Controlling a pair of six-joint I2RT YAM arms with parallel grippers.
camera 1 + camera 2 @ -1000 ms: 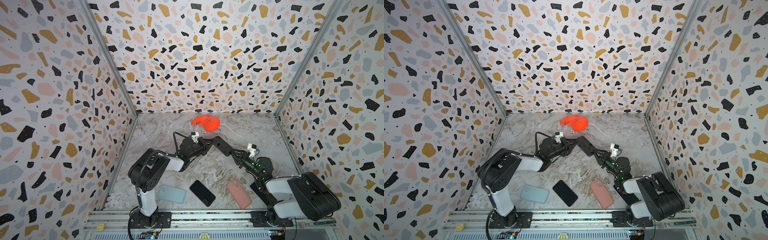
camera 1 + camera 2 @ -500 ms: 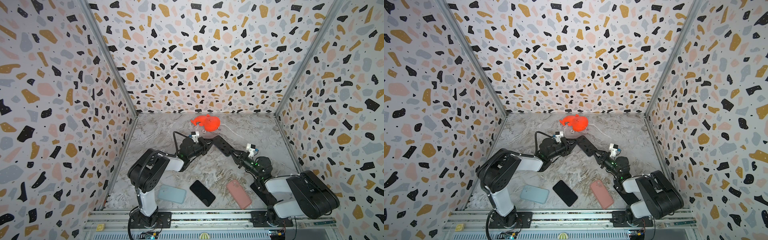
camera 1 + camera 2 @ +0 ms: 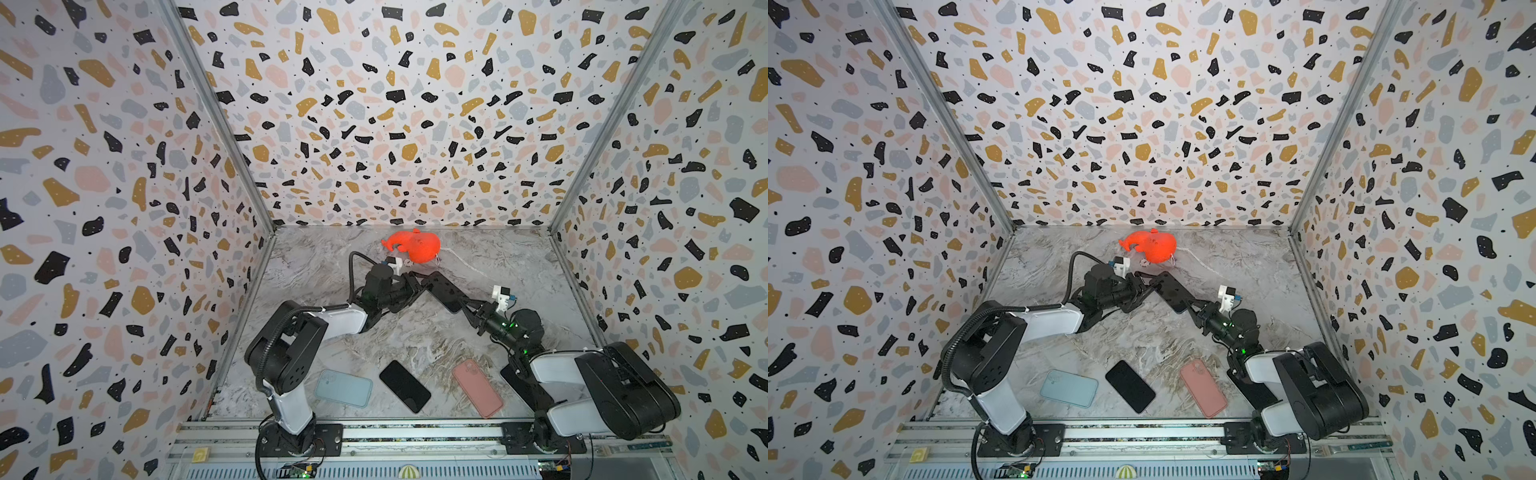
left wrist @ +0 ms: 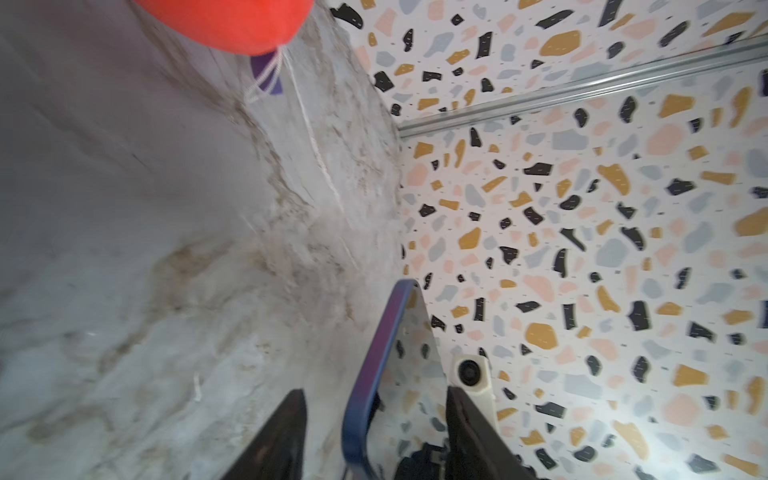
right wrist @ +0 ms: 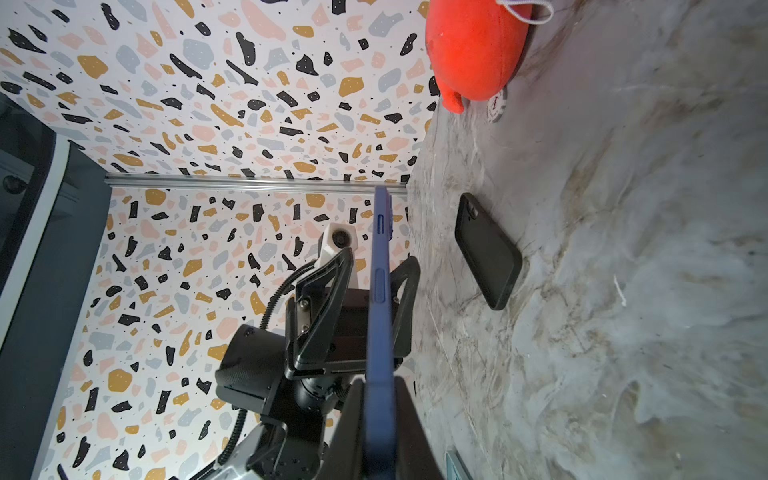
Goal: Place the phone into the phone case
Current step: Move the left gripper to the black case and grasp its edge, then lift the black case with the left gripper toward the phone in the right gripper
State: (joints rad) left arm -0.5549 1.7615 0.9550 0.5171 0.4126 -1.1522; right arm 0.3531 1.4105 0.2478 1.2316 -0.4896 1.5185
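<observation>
A phone [image 3: 446, 291] [image 3: 1173, 293] with a dark blue rim [image 4: 370, 374] and a glossy screen hangs flat above the middle of the table. My right gripper [image 3: 471, 309] [image 5: 379, 382] is shut on its near end. At the far end, my left gripper [image 3: 411, 286] [image 4: 374, 392] is open, with the phone's rim between the fingers and a gap on each side. In the right wrist view a matte black phone case [image 5: 488, 249] lies flat on the table just beyond the held phone [image 5: 380, 291].
Along the front edge lie a light blue case [image 3: 343, 388], a glossy black phone [image 3: 405, 386] and a pink case [image 3: 477, 388]. An orange plush toy [image 3: 413, 245] with a white string sits by the back wall, a white chip [image 5: 496, 109] beside it.
My left gripper has opened and let go of the phone's far end. The right gripper closed tighter on the near end and now carries the phone alone. The right arm stayed nearly put, while the left arm shifted and its wrist turned.
</observation>
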